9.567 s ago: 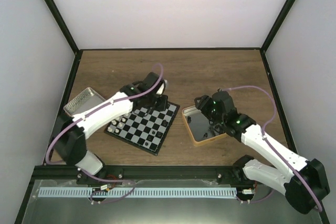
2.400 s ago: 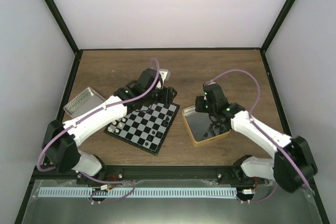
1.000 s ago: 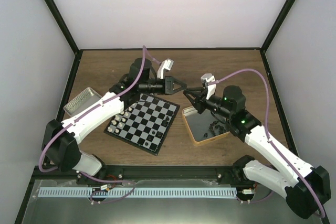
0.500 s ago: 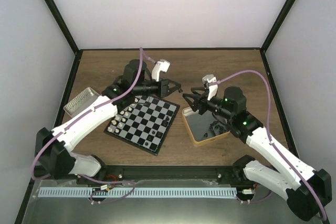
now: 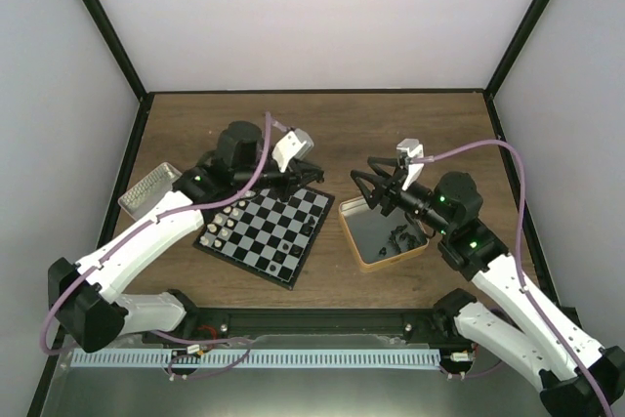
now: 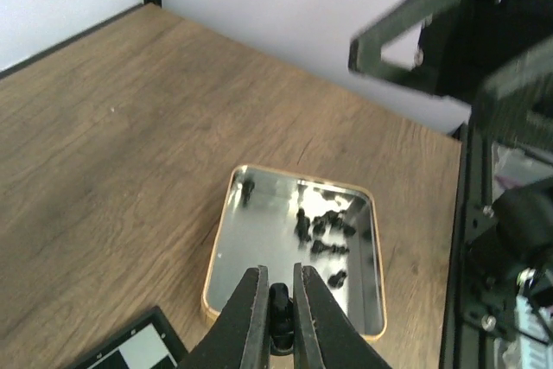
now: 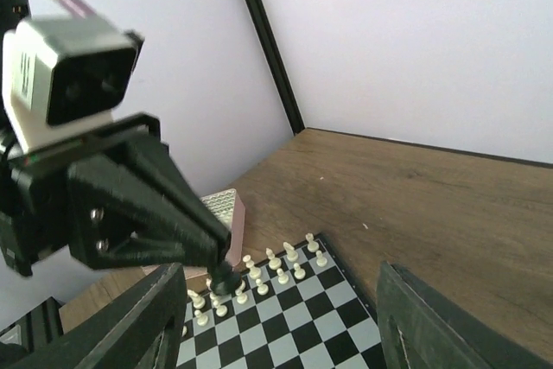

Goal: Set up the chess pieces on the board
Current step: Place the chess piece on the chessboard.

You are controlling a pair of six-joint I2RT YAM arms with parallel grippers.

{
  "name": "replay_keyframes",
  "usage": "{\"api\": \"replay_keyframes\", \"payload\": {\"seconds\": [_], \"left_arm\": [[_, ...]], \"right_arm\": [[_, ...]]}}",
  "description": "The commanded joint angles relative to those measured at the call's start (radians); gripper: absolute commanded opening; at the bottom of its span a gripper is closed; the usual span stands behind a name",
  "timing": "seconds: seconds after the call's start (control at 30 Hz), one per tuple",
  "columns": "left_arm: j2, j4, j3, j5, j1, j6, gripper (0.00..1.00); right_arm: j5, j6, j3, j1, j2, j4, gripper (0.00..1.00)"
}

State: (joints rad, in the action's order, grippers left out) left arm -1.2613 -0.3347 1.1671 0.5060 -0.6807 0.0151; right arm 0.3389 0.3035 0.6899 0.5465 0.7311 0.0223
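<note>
The black-and-pale checked board [image 5: 278, 241] lies flat, turned cornerwise on the tabletop [image 5: 391, 134], cream-white chess pieces [image 5: 227, 223] standing along its left side, black pieces [image 6: 320, 224] loose in the gold-rimmed tin [image 6: 215, 252], one black piece [image 6: 278, 300] pinched in the left end effector [image 6: 278, 278]

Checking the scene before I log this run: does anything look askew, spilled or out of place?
The small black-and-white checked chessboard lies turned at an angle to the edges of the wooden table. Tiny glossy black chess pieces lie in a heap inside the gold-rimmed square tin. Nothing looks spilled or broken.
</note>
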Motion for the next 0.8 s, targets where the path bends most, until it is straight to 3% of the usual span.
{"api": "replay_keyframes", "payload": {"seconds": [0.0,0.17,0.4,0.63,0.77], "left_arm": [[0.020,-0.032,-0.072,0.021,-0.015,0.148,0.04],[0.027,-0.023,-0.153,-0.020,-0.054,0.058,0.06],[0.012,0.127,-0.299,-0.218,-0.128,-0.079,0.06],[-0.176,0.200,-0.242,-0.451,-0.122,-0.156,0.04],[-0.307,0.166,-0.150,-0.474,-0.112,-0.173,0.05]], "right_arm": [[-0.040,0.018,0.018,0.003,0.017,-0.023,0.62],[-0.055,0.039,0.005,0.003,0.036,-0.017,0.62],[-0.104,0.054,-0.002,0.003,0.067,-0.006,0.62],[-0.193,0.079,-0.007,0.003,0.063,-0.033,0.62],[-0.207,0.079,-0.017,0.003,0.044,-0.051,0.62]]}}
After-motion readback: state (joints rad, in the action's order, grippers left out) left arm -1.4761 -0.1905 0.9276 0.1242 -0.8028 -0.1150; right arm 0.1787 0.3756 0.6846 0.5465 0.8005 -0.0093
